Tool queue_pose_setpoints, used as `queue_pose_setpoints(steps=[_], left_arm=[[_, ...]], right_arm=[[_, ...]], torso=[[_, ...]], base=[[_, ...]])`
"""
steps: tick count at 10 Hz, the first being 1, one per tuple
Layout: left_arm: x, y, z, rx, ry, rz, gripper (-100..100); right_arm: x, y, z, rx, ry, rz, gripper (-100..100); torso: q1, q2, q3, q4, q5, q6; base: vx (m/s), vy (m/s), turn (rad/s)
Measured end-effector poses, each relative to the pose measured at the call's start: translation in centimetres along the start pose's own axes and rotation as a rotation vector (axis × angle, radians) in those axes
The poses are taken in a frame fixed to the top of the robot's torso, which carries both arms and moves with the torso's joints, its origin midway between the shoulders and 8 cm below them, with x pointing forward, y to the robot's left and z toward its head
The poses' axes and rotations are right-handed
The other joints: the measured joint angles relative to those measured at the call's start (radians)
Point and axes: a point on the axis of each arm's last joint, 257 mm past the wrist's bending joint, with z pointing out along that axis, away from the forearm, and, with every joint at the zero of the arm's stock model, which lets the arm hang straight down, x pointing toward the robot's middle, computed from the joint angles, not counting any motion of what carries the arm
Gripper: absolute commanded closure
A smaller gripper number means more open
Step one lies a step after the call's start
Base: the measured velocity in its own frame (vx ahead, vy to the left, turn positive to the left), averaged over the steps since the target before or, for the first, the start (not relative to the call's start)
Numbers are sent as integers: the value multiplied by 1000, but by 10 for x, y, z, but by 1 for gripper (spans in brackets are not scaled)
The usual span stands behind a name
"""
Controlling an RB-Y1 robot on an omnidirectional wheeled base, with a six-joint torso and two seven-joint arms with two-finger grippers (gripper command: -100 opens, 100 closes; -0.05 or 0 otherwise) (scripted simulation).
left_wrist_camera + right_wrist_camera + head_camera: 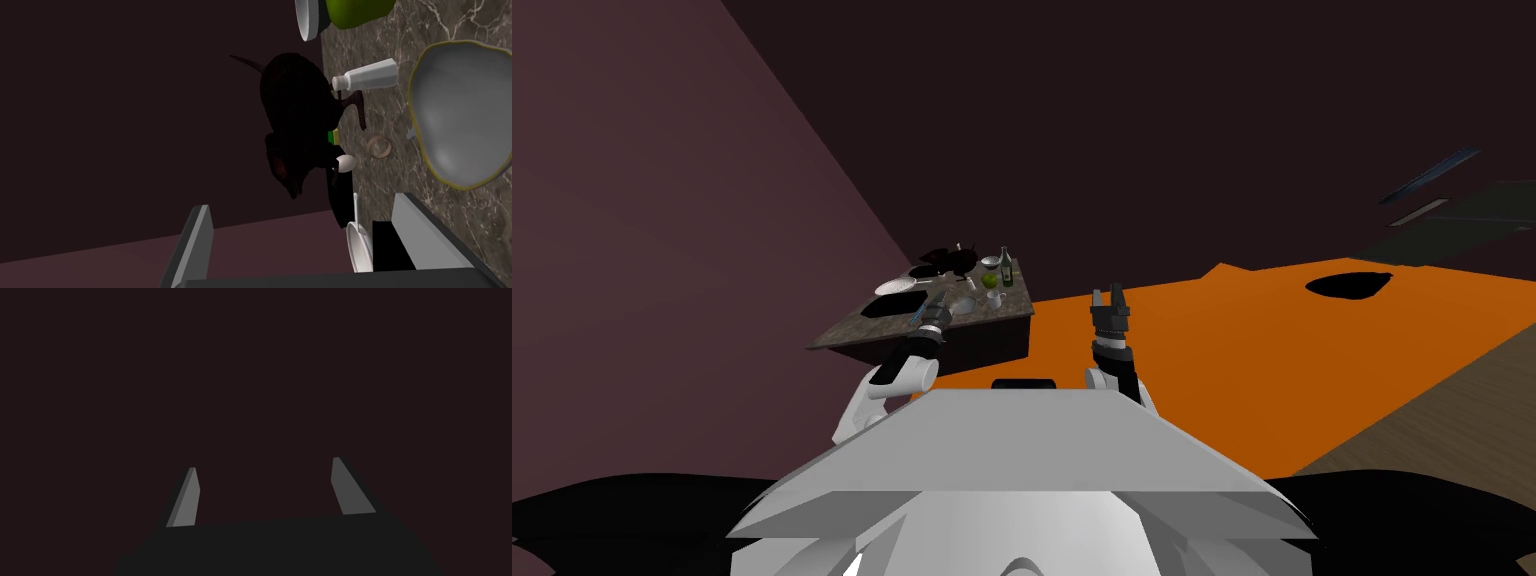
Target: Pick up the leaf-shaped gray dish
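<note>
Head view: the left tool [936, 312] reaches over the marbled bench [852, 335], just beside the small grey leaf-shaped dish [965, 305]. The right tool [1110, 296] stands raised above the orange floor [1272, 360], fingers apart.

Left wrist view: the left fingers are spread, holding nothing. The yellow-rimmed dish lies beyond one fingertip, partly cut off. A dark lump [300, 120] is hard to make out.

Right wrist view: fingers apart before a flat dark surface.

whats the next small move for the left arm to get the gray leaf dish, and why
Probably shift the left end effector sideways toward the gray dish until its rim sits between the fingers. They stand open, and the dish lies on the marbled tabletop outside one finger, not between them.
</note>
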Motion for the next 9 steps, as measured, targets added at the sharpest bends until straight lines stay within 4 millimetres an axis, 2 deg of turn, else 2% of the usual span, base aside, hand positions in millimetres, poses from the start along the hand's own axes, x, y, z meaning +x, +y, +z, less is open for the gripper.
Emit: queue_pose_setpoints(steps=[9], left_arm=[[-9,53,1,-216,-29,-32,-100]], right_arm=[[0,0,0,0,0,0,0]], torso=[[1,-1,-1,0,0,0]], base=[[2,-4,-34]])
